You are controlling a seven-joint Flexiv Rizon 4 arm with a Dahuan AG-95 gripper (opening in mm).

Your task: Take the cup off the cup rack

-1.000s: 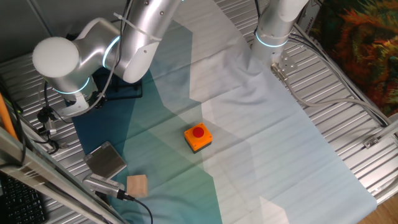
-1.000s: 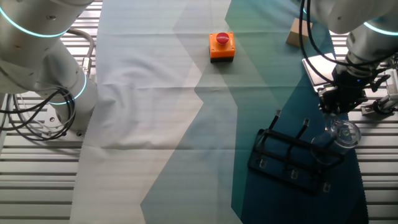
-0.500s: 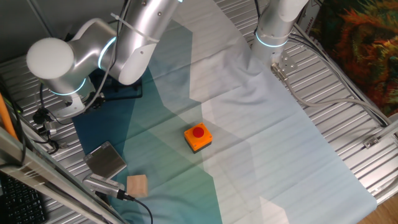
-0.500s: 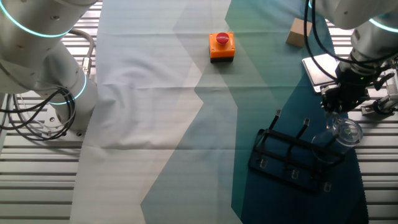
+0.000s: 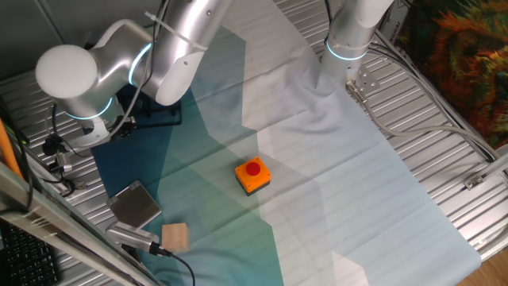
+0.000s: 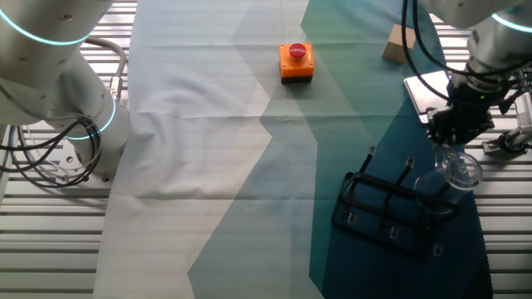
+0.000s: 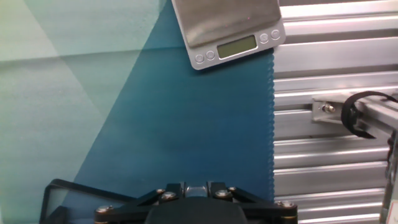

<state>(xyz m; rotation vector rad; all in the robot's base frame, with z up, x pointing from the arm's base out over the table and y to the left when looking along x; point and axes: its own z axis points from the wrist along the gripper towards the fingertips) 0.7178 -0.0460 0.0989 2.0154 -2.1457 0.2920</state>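
Note:
The cup (image 6: 461, 170), a clear tumbler, hangs tilted over the right end of the black wire cup rack (image 6: 386, 218). My gripper (image 6: 450, 139) is right above it and shut on its rim. I cannot tell whether the cup still surrounds a peg. In the hand view the gripper (image 7: 186, 186) shows only its black body with a pale sliver between the fingers, and a corner of the cup rack (image 7: 53, 190) shows at the lower left. In one fixed view the arm hides the cup, and only part of the cup rack (image 5: 159, 119) shows.
A silver scale (image 6: 424, 90) lies just beyond the gripper, with a wooden block (image 6: 399, 43) further back. An orange button box (image 6: 296, 61) sits mid-cloth. A second robot arm (image 6: 58, 83) stands at the left. Ribbed metal table (image 7: 336, 93) borders the cloth on the right.
The gripper has risen a little and drawn back toward the scale, and the cup has moved up with it relative to the rack.

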